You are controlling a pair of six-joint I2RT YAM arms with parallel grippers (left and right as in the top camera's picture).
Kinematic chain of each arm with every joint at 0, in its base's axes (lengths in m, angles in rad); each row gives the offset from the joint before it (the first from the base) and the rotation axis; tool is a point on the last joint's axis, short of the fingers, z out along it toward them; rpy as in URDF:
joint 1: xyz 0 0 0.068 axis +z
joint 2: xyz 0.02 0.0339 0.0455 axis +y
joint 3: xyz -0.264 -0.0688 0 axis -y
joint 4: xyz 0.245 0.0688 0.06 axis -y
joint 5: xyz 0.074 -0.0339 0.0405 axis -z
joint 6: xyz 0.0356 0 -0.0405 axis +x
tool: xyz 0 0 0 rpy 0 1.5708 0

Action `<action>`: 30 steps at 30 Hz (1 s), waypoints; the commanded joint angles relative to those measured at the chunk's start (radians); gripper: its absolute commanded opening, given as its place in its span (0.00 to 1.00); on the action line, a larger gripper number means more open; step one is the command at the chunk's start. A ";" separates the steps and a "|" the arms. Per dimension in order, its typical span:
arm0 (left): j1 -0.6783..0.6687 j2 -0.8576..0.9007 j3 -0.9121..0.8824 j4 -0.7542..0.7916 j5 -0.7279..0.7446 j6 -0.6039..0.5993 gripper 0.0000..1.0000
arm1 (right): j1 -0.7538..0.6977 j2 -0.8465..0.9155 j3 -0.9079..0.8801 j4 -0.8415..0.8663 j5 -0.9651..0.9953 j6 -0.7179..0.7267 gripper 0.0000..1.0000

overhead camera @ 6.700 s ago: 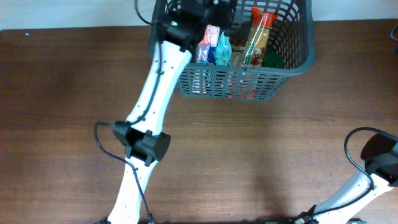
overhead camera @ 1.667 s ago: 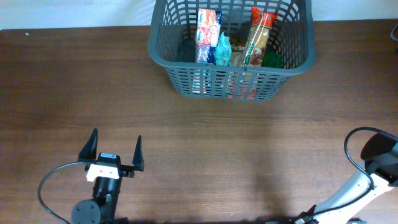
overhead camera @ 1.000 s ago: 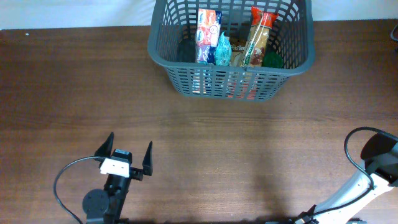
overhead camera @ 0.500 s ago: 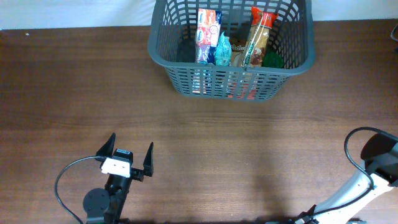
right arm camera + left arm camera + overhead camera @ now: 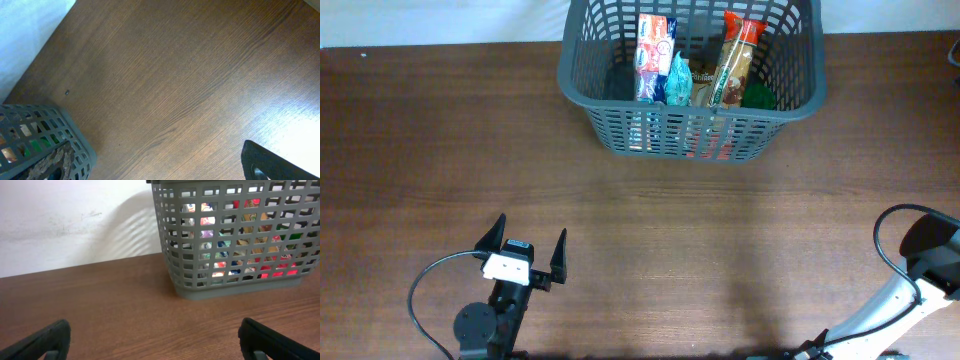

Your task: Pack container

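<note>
Two hands are in play, both spread wide and holding nothing. The left hand (image 5: 531,228) sits low at the near left of the table (image 5: 720,230), its two black fingers (image 5: 499,226) pointing toward the far edge with bare wood between them; in its own wrist view, the fingers (image 5: 47,340) stand at the two lower corners, far apart. Of the right hand (image 5: 272,167) both dark fingers show, at the two lower corners of its wrist view, with bare wood between them and nothing against them. The right arm (image 5: 920,270) is at the near right corner of the table. The container (image 5: 690,135) stands at the far edge of the table, a little right of centre, well apart from both hands. Several packets stand upright in it: a white, red and blue packet (image 5: 655,55), a teal packet (image 5: 678,80) just beside it, a long brown and red packet (image 5: 735,60) leaning to the right of those, and something green (image 5: 758,95) at the right end. Through the slotted side, the left wrist view shows their colours (image 5: 235,240).
</note>
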 commanded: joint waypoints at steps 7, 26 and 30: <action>-0.004 -0.010 -0.008 -0.001 0.000 0.016 0.99 | 0.006 0.005 0.000 -0.006 0.009 -0.008 0.99; -0.004 -0.010 -0.008 -0.001 0.000 0.016 0.99 | 0.138 -0.056 0.000 0.026 0.133 -0.008 0.99; -0.004 -0.010 -0.008 -0.001 0.000 0.016 0.99 | 0.182 -0.086 -0.003 0.052 0.171 -0.011 0.99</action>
